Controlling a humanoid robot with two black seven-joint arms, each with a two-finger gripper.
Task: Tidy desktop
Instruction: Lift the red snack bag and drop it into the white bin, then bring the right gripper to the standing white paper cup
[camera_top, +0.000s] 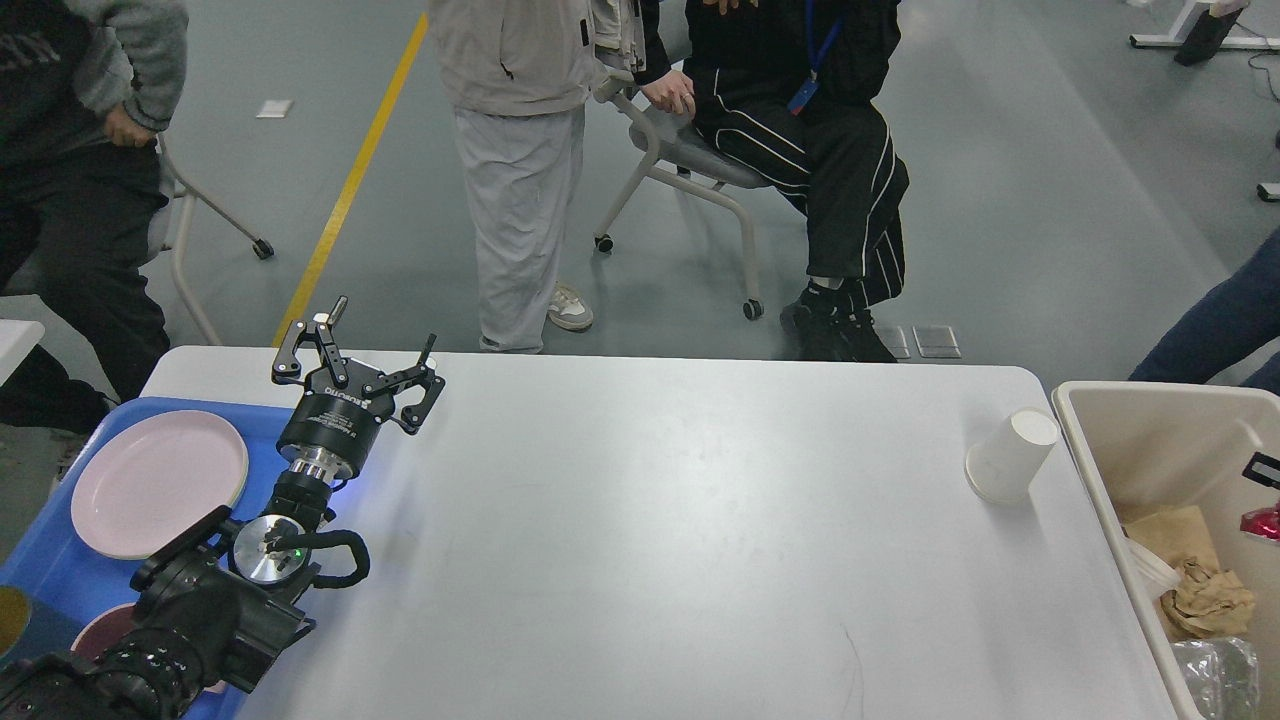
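The left arm reached forward from the lower left, its left gripper (378, 352) with fingers spread apart. The right arm was barely visible.
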